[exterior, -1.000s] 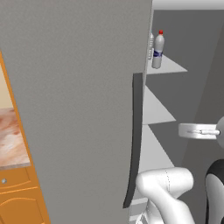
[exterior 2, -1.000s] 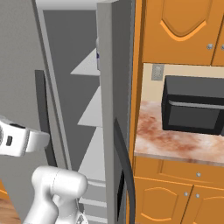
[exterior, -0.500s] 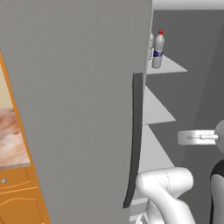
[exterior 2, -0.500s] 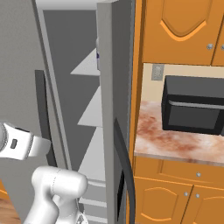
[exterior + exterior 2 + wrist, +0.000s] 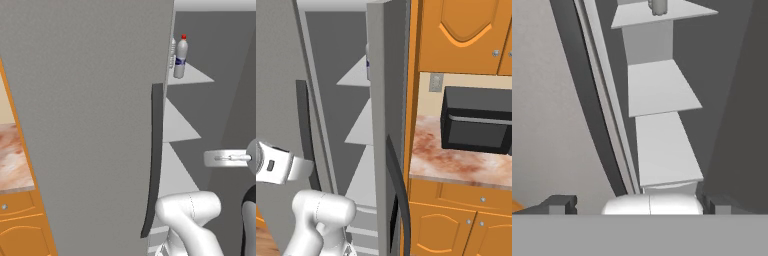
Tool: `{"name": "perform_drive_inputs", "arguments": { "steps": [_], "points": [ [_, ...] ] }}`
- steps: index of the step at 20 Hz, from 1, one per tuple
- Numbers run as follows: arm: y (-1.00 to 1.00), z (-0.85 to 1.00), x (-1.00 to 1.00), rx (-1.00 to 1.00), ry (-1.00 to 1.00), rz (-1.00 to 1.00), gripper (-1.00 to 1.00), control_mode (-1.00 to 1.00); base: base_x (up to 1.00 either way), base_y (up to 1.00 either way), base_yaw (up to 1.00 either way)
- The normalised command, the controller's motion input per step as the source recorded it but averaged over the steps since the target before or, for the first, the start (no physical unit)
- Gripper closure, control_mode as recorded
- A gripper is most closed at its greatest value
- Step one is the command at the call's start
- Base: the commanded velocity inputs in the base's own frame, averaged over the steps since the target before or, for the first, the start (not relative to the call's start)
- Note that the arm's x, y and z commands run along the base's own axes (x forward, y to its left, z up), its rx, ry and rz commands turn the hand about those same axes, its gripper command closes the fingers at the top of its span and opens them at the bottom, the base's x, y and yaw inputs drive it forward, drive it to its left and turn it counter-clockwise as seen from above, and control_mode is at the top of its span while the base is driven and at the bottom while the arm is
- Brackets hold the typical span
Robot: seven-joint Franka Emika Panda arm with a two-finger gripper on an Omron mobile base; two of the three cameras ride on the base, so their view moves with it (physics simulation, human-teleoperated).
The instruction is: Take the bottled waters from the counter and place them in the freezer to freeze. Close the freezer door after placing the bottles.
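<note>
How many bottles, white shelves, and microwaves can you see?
Bottles: 2, the red-capped bottle and a partly hidden one beside it on the top shelf
White shelves: 3, top, middle shelf and bottom shelf
Microwaves: 1, the black microwave on the counter
Total: 6

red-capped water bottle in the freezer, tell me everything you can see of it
The small clear plastic water bottle with a red cap stands upright on the top white shelf of the grey freezer compartment, near the shelf's front left edge, close behind the edge of the open grey door. A blue-white label wraps its middle. Nothing grips it; only the shelf touches it. In the hand view its base shows at the top edge.
</note>
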Motion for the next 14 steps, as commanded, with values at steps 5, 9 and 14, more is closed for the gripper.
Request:
{"name": "perform_drive_inputs", "arguments": {
  "steps": [5, 9, 14],
  "points": [
    [0.00, 0.00, -0.07, 0.00, 0.00, 0.00, -1.00, 1.00, -0.34, 0.00, 0.00],
    [0.00, 0.00, 0.00, 0.00, 0.00, 0.00, -1.00, 1.00, -0.53, -0.09, 0.00],
    [0.00, 0.00, 0.00, 0.00, 0.00, 0.00, -1.00, 1.00, -0.34, 0.00, -0.06]
  ]
}}
